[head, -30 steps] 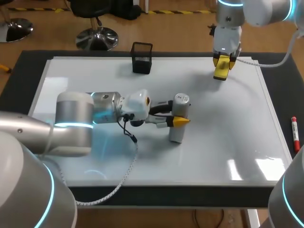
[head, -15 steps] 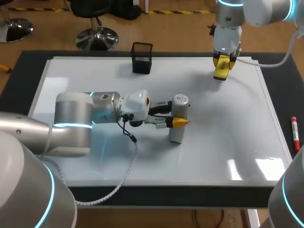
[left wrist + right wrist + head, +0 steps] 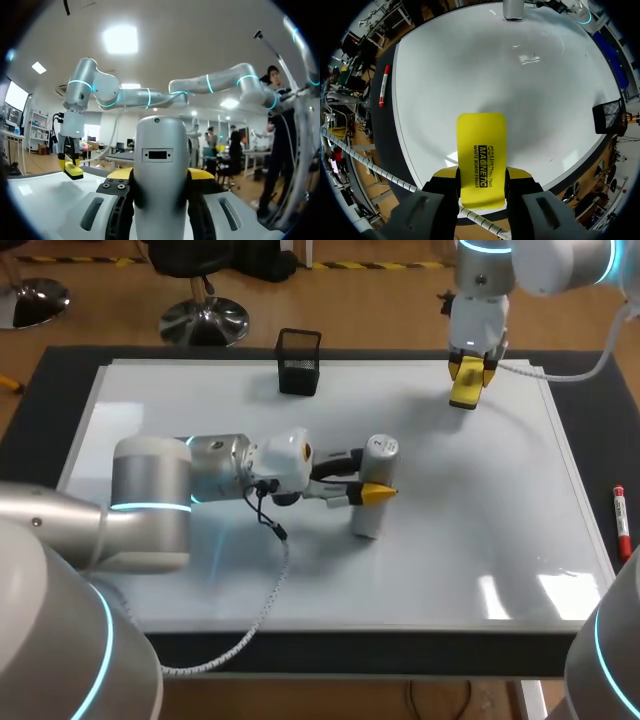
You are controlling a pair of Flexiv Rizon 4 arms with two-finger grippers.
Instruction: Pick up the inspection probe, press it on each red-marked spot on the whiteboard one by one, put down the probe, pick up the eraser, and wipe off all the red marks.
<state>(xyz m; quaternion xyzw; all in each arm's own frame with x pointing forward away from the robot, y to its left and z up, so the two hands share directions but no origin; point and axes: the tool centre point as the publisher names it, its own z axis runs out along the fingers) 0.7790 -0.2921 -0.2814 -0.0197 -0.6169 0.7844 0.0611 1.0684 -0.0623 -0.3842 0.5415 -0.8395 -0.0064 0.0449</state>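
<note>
Bright overhead light, glare nr whiteboard front edge, soft shadows

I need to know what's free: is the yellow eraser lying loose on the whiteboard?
No, the yellow eraser is clamped between the two fingers of the right gripper, held above the whiteboard.

The head view looks steeply down from behind over the whole whiteboard. The left wrist view, close behind the left gripper, faces level across the whiteboard toward the right gripper ahead. The right wrist view looks down along its eraser; the inspection probe far ahead appears in all three.
</note>
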